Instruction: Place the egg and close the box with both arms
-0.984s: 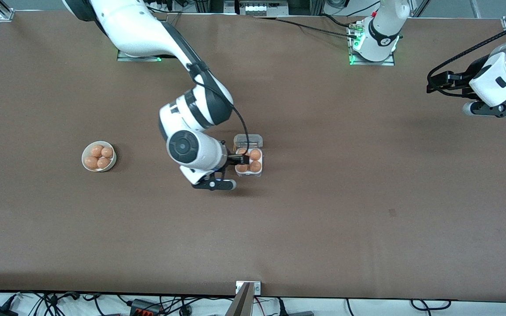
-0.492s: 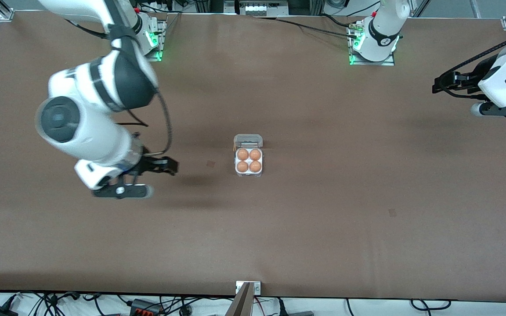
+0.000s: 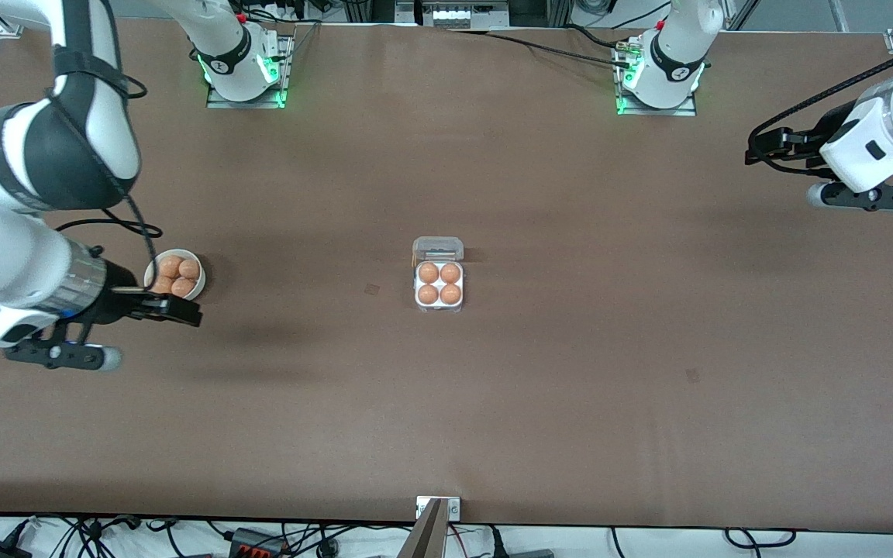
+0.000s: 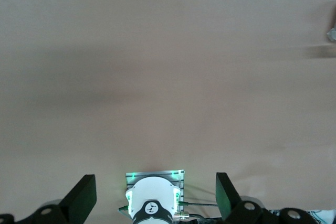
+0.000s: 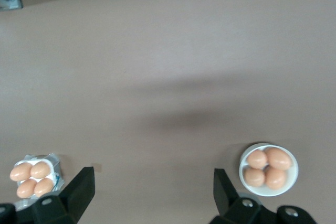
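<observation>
Box (image 3: pixel 439 284) sits mid-table, lid open, four eggs (image 3: pixel 439 284) filling its cells. Right gripper (image 3: pixel 175 310) hovers high between the box and the bowl (image 3: pixel 197 288) of eggs at the right arm's end, jaws spread, empty. Left gripper (image 3: pixel 760 147) waits high over the left arm's end, jaws spread, empty.

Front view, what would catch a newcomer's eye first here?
The box at mid-table, lid open and all four cells filled with brown eggs. Next, the right gripper, fingers open, high between the box and a white bowl of four more eggs toward the right arm's end. The left gripper waits, open, over its own end.
</observation>
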